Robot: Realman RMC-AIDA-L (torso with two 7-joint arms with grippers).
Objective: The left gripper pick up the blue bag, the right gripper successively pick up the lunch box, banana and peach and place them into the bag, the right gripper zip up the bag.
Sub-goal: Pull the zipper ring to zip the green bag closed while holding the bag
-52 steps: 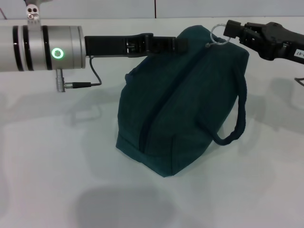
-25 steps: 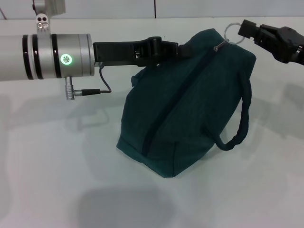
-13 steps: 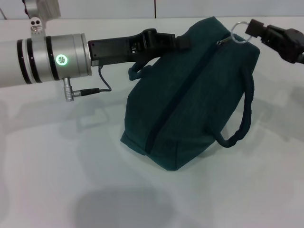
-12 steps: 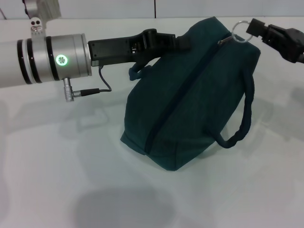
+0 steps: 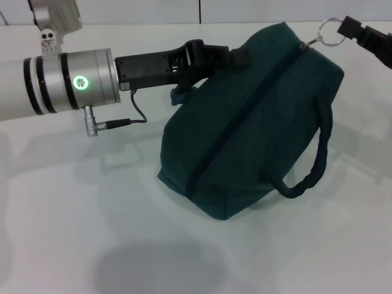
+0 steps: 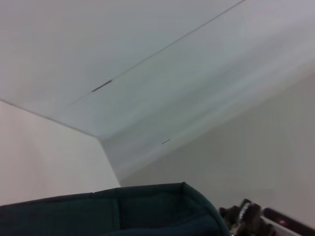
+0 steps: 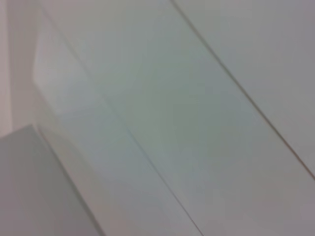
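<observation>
Near the top you see the black left gripper (image 5: pixel 236 56) clamping the dark teal-blue fabric bag (image 5: pixel 257 122) and the black right gripper (image 5: pixel 344 27) pinching its silver ring-pull zipper (image 5: pixel 329 32).

Matt woven cloth blue bag (image 5: pixel 257 122), shiny metal ring-pull (image 5: pixel 331 32), smooth white table (image 5: pixel 73 208).

blue bag (image 5: pixel 257 122) farther right, zipped
</observation>
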